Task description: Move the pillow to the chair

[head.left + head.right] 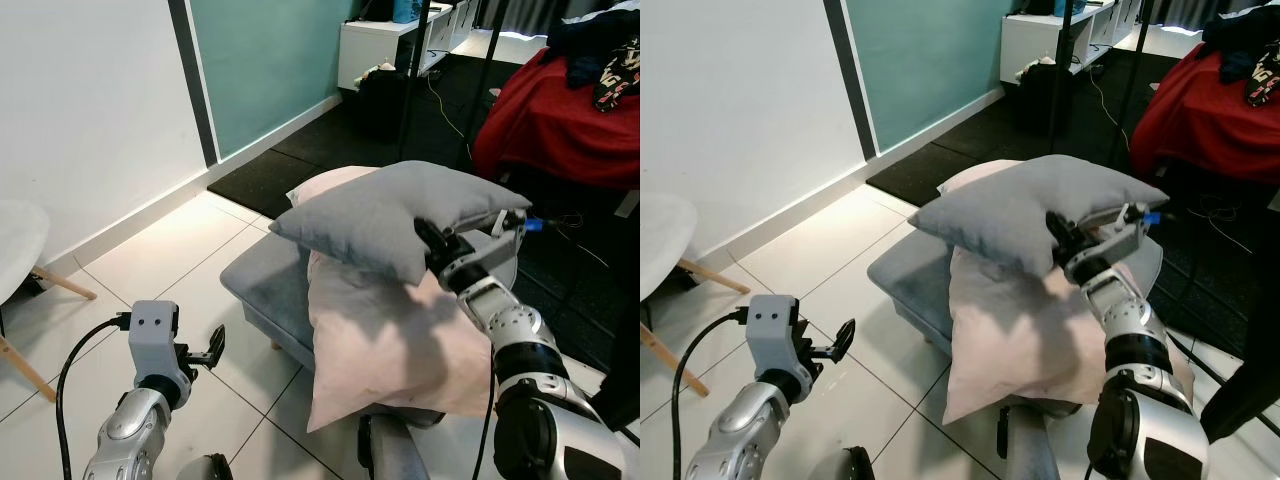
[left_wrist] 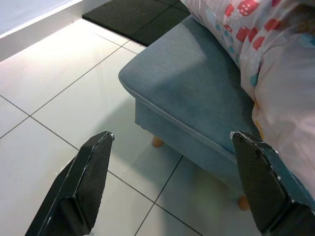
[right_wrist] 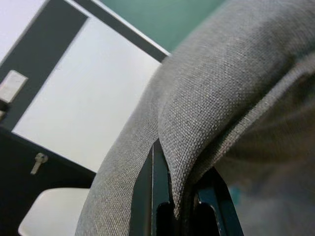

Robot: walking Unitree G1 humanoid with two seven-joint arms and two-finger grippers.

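The right gripper [image 1: 432,243] is closed on the near edge of the grey pillow [image 1: 390,215]; the right wrist view shows the fabric pinched between its two black fingers [image 3: 156,196]. The pillow is held off the surface, roughly level, above a larger pink pillow [image 1: 395,345]. The pink pillow leans on a grey-blue footstool [image 1: 265,285], and its lower edge hangs past the stool's near side toward the floor [image 1: 160,250]. Part of the pink pillow has a red and teal print [image 2: 231,22]. The left gripper [image 1: 212,347] hangs low over the white tiles, to the left of the stool, with its fingers [image 2: 91,172] spread wide and nothing between them. A white chair [image 1: 15,250] with wooden legs stands at the left edge of the scene, against the white wall [image 1: 90,110], well apart from the held pillow. A black mat [image 1: 270,170] covers the floor beyond the stool, and a red blanket [image 1: 560,120] is draped at the upper right.
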